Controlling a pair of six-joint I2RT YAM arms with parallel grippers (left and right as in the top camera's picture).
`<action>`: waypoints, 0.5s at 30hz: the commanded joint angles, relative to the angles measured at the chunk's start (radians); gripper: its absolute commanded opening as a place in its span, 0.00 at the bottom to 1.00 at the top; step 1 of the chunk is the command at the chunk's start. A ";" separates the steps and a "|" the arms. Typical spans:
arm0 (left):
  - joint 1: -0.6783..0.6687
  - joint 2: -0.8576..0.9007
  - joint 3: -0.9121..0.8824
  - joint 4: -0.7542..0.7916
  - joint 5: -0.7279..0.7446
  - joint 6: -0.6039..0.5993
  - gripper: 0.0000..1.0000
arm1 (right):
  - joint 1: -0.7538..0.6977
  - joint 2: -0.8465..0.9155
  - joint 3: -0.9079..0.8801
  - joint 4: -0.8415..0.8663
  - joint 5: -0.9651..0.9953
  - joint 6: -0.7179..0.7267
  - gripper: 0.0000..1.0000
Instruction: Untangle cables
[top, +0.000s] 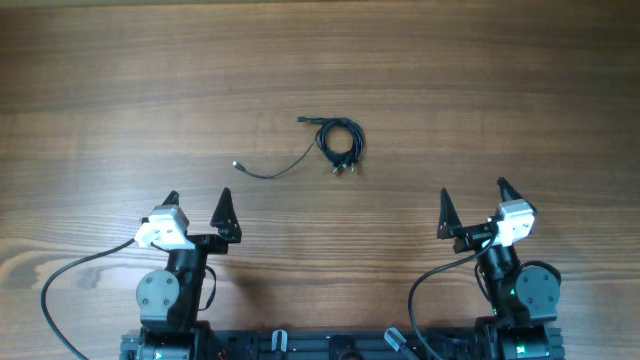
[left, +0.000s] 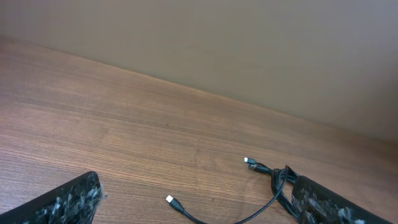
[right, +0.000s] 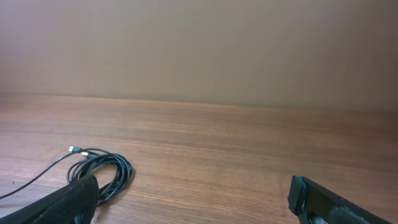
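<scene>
1. The thin black flexible cables (top: 338, 143) lie on the brown wood-grain bench (top: 480, 60) as a small tight coil, with several plug ends bunched at its near edge. This coil is the landmark for the points below.
2. One cord runs out of the coil toward the left arm's side and ends in a small pale plug (top: 237, 163) lying flat. Another short plug end (top: 301, 120) pokes out on the coil's far side. The rest looks wound together, so I judge that the untangling is not yet begun.
3. The left pincer (top: 197, 200) sits nearer the robot than the coil and to its left, well apart from it. Its fingers are spread wide with nothing between them.
4. The right pincer (top: 473, 195) mirrors it on the coil's right, equally wide and empty.
5. Both are probably spread like this so that either can come down over a thin cord. The free tail on the left pincer's side seems the easiest first grab, because it lies clear of the coil.
</scene>
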 joint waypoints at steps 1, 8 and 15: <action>0.005 -0.007 -0.003 -0.005 0.022 0.020 1.00 | 0.006 -0.005 0.000 0.001 0.045 -0.061 1.00; 0.005 -0.007 -0.002 0.006 0.023 0.019 1.00 | 0.005 -0.004 0.000 0.001 0.052 0.044 1.00; 0.005 -0.007 0.081 -0.090 0.023 0.016 1.00 | 0.005 0.016 0.056 0.001 0.052 0.077 1.00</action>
